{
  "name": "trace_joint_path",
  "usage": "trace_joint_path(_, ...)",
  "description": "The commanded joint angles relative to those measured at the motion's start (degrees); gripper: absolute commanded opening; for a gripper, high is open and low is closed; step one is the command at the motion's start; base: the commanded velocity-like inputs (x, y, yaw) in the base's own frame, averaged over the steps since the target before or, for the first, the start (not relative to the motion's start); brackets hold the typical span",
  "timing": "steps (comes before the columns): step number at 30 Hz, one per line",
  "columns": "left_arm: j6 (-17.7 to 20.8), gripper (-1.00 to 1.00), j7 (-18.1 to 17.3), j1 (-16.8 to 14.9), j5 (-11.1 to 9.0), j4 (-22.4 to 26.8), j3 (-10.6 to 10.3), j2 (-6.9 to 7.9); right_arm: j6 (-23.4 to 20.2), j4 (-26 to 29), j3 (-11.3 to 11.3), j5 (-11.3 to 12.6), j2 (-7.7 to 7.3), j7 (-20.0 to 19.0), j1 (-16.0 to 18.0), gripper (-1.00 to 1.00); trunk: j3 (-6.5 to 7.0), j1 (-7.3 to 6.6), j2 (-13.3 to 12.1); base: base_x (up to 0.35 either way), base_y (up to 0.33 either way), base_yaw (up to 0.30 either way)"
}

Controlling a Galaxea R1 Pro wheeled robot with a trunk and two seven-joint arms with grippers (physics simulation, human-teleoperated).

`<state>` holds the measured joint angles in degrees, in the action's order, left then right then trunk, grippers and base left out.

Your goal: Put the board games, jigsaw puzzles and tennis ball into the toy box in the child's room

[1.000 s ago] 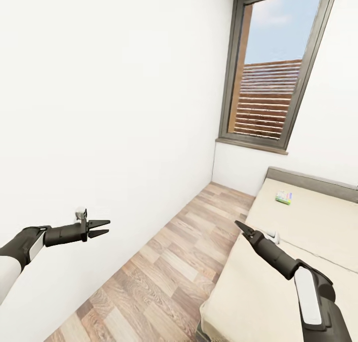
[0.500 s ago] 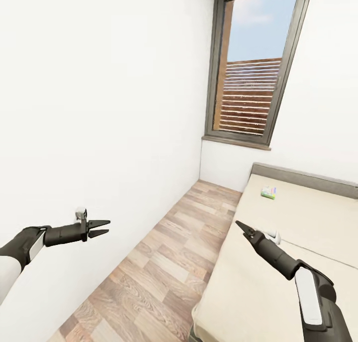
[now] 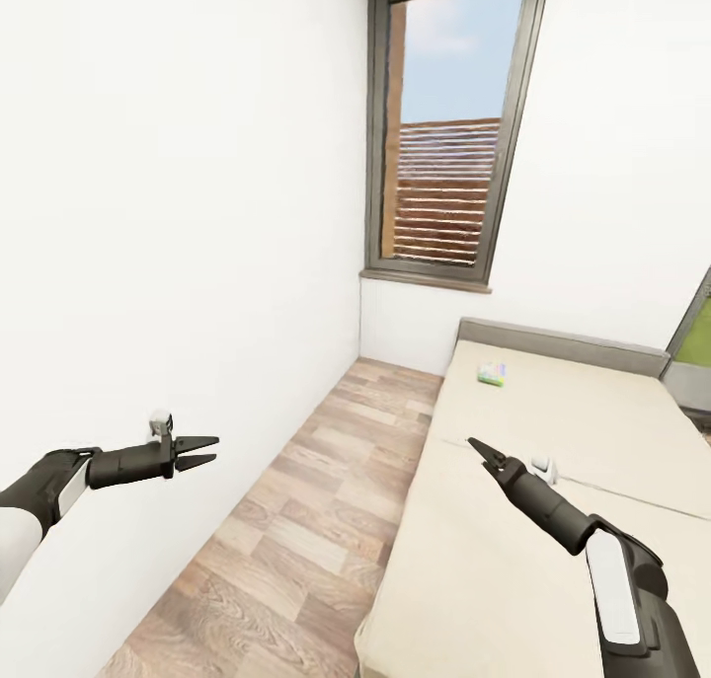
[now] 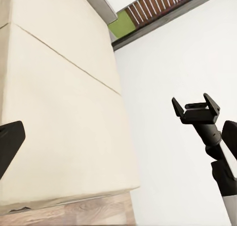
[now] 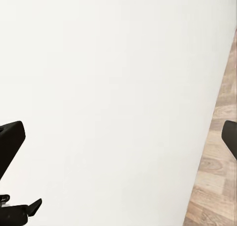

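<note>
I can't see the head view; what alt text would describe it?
A beige bed on the right carries one small green box near its headboard. Two dark robot arms reach forward, left gripper open by a white wall, right gripper over the bed; a window lies ahead.

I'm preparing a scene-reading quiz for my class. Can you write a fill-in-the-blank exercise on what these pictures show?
1. The small green-and-white board game box lies on the beige ____, near its headboard.
2. The dark-framed window is set in the wall above the ____ of the bed.
3. The left gripper has its jaws ____ and holds nothing.
4. Between the bed and the white wall runs a floor of ____ planks.

Missing words: bed; head; open; wooden
</note>
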<state>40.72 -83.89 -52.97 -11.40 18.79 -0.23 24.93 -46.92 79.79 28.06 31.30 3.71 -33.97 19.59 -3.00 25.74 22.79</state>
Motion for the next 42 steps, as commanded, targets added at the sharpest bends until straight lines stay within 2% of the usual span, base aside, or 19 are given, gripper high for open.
trace_joint_path(1, 0.60, 1.00, -0.22, -0.03, -0.03, 0.02, -0.03, 0.03, -0.36, -0.01, 0.16, -0.01, 0.07, -0.21, 0.09, 1.00, -0.12, 0.04, 0.13, 0.019, 0.001, -0.280)
trace_joint_path(28, 0.59, 1.00, -0.22, -0.03, -0.03, 0.02, -0.03, 0.03, -0.28, -0.77, 0.16, -0.04, 0.07, -0.16, 0.09, 1.00, 0.55, 0.04, 0.13, 0.002, 0.004, -0.280)
trace_joint_path(42, 0.59, 1.00, -0.22, -0.03, -0.03, 0.02, -0.03, 0.03, -0.28, -1.21, 0.24, -0.02, 0.07, -0.13, 0.09, 1.00, 0.93, 0.04, 0.13, 0.000, 0.194, -0.280)
